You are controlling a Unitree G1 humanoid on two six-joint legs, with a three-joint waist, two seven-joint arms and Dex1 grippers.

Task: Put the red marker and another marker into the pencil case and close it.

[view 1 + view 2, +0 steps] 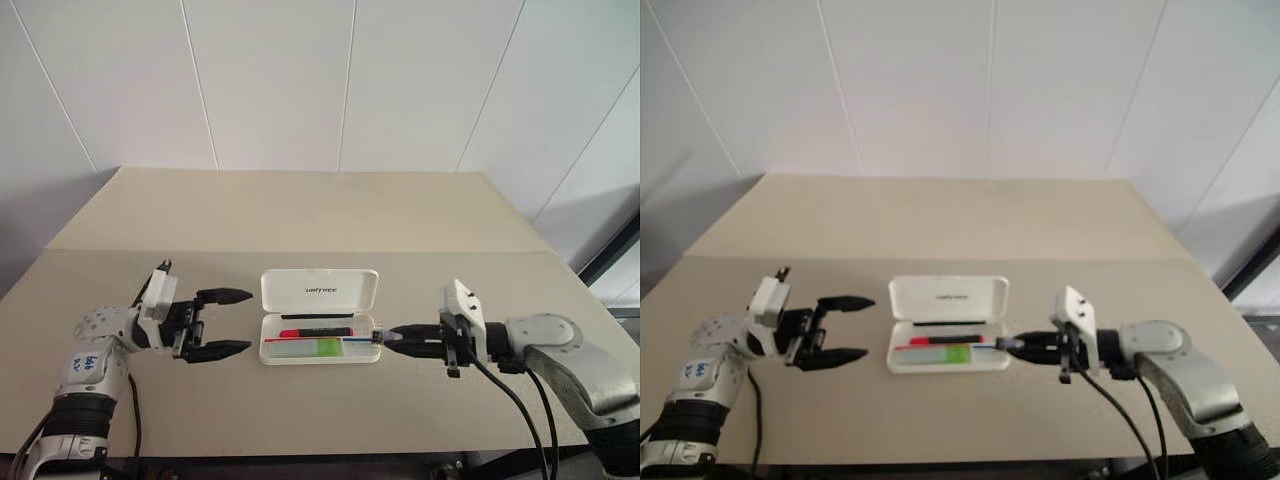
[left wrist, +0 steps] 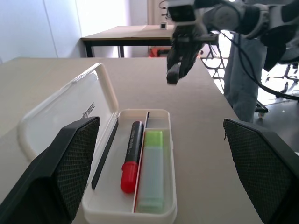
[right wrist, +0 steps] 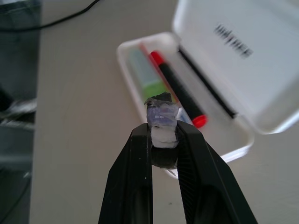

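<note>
The pencil case (image 1: 268, 352) lies open at the middle of the table, its white lid (image 1: 320, 290) folded back towards the wall. Inside, side by side, are the red marker (image 1: 318, 331), black with a red cap, and another marker (image 1: 315, 346), pale mint with a lime-green cap. My left gripper (image 1: 248, 321) hovers open just left of the case, pointing at it, with nothing between its fingers. My right gripper (image 1: 390, 338) is shut just right of the case, pointing at its right end. A small pale lump (image 3: 161, 116) sits between its tips.
The beige table (image 1: 300, 215) runs back to a white panelled wall and has bare room on every side of the case. Black cables (image 1: 510, 400) hang from my right wrist towards the front edge. Another table (image 2: 126, 35) and chairs stand beyond my right arm.
</note>
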